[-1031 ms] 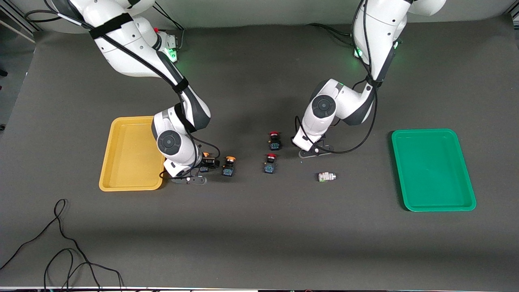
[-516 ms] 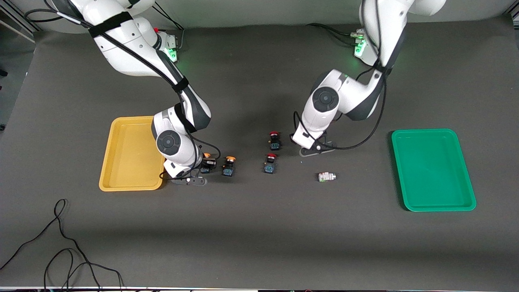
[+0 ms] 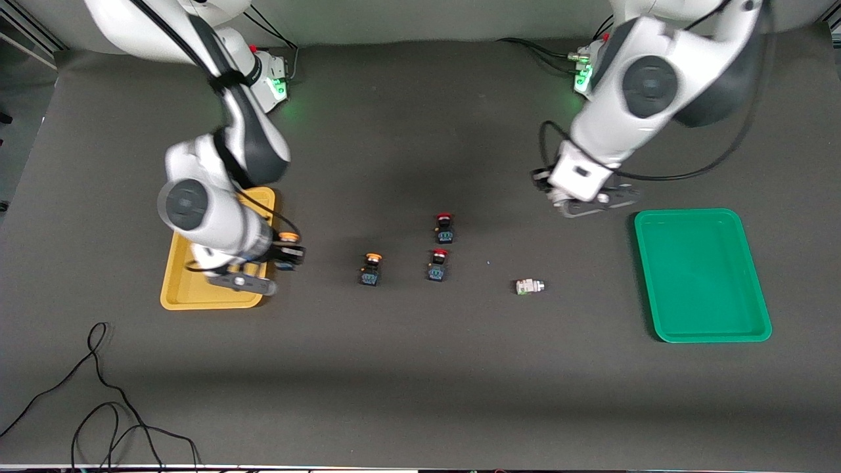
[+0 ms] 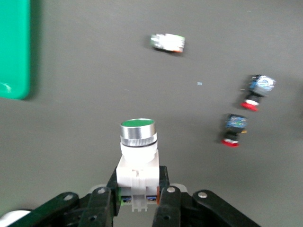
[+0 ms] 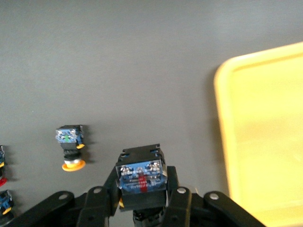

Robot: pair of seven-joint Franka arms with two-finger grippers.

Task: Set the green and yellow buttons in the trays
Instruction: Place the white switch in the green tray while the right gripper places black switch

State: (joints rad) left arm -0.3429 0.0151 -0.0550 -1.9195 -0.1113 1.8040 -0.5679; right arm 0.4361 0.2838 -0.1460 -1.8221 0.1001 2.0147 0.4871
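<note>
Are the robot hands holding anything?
Yes. The left pincer squeezes a white green-capped button by its body; the right pincer squeezes an orange-capped black-blue button likewise.

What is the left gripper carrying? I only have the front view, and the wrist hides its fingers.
Observer: The left wrist view shows the left gripper shut on a white button with a green cap, with the cap pointing away from the fingers.
Operator: Is it over the green tray?
Observer: No. That view shows dark table under it, and the green tray only at the picture's edge.
Operator: And the right one?
Observer: The right wrist view shows the right gripper shut on the black-blue body of a yellow button, beside the rim of the yellow tray.
</note>
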